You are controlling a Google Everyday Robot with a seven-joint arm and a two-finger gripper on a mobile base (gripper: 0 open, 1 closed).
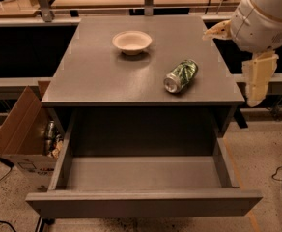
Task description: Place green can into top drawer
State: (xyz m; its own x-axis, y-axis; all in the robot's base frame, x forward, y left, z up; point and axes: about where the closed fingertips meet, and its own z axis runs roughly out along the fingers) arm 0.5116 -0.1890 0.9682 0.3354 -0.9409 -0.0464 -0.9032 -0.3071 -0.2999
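Note:
The green can (180, 75) lies on its side on the grey cabinet top (107, 76), right of centre, its silver end facing the front. The top drawer (143, 204) is pulled wide open below, and the part of its inside that shows is empty. My gripper (257, 83) hangs off the cabinet's right edge, to the right of the can and apart from it, holding nothing that I can see. The white arm (266, 16) sits above it at the top right.
A cream shallow bowl (132, 41) stands on the cabinet top behind and left of the can. A brown cardboard box (20, 129) with cans in it stands on the floor at the left. Cables lie on the floor at the right.

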